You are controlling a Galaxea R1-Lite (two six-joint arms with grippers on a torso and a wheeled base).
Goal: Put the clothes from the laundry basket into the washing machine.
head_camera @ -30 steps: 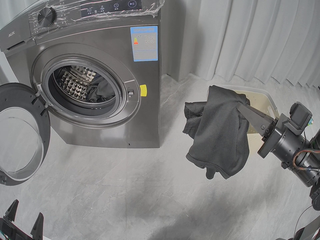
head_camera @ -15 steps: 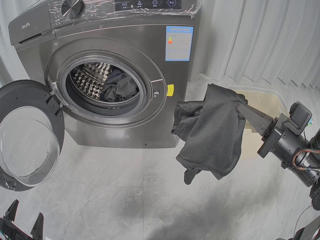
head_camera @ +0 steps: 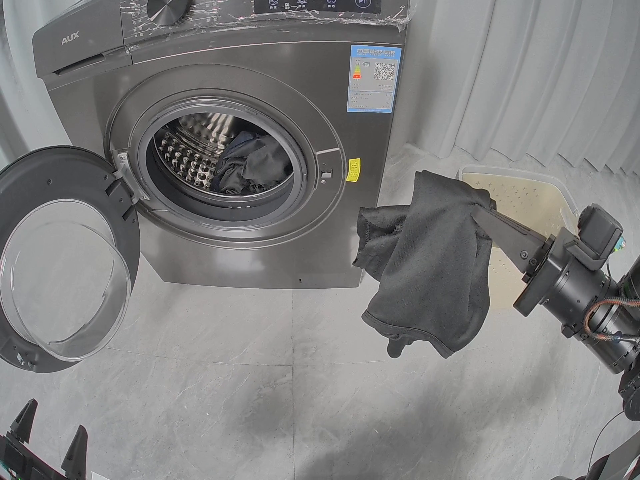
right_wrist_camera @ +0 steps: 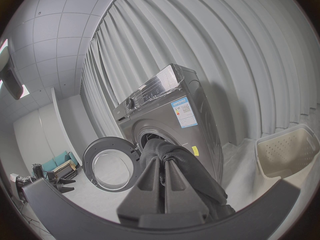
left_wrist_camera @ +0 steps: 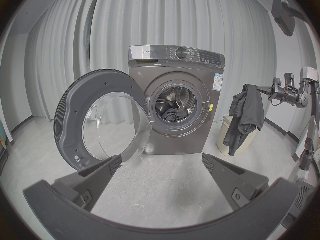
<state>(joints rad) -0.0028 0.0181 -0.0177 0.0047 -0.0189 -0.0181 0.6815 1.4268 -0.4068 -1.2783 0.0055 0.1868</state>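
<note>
The right gripper, at the right, is pinched tight on a dark cloth hanging by the basket. The washer, upper left, stands open. The left gripper, bottom left, is spread apart.

The dark garment hides part of the laundry basket; head view's edge crops the left claw.

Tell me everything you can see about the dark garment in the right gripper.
The dark grey garment is soft, fine-knit cloth with stitched hems. It hangs limp and bunched in the air, pinched near its top by the shut right gripper, the only thing visibly touching it. It hangs above the floor between the washing machine and the laundry basket.
</note>
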